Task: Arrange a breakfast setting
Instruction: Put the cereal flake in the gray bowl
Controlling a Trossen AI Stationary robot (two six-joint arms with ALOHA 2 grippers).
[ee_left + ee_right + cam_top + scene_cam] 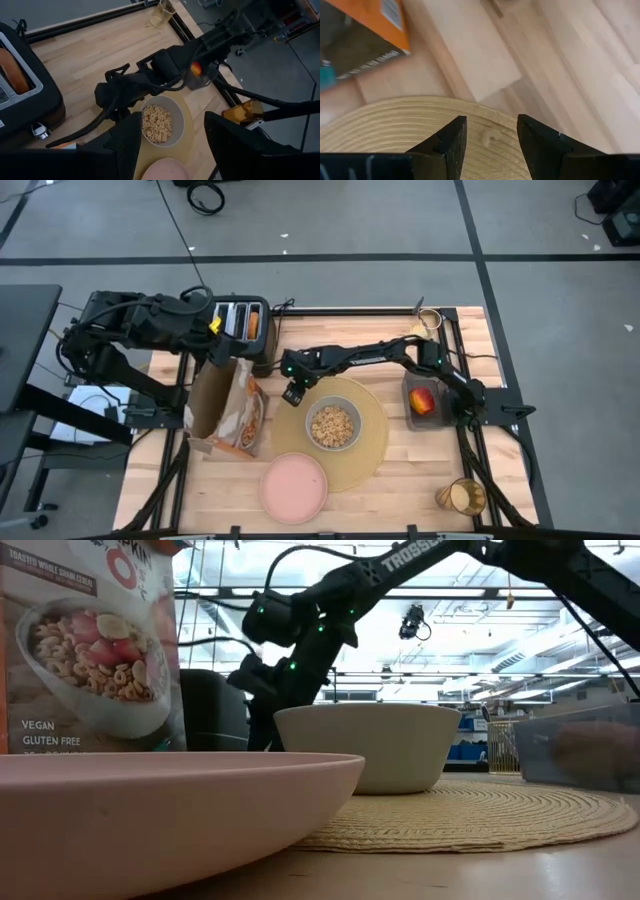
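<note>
The grey-green bowl point(333, 425) holds cereal rings and stands on the round tan placemat point(372, 448). The pink plate point(294, 487) lies at the near edge, overlapping the mat's rim. The red apple point(423, 400) sits in a clear tub at the right. The amber tumbler point(462, 497) stands near right. A toast round point(254, 326) sticks out of the black toaster point(240, 330). I cannot make out the spoon. My right gripper point(293, 392) hovers open and empty over the mat's far left rim point(420, 135), beside the bowl. My left gripper point(172, 150) is open and empty, high up by the toaster.
A cereal box point(228, 405) stands left of the mat, close to my right gripper. A gold wire cup stands at the far right corner. My right arm point(380, 355) stretches across the table's far half. Bare wood lies between the mat and the tumbler.
</note>
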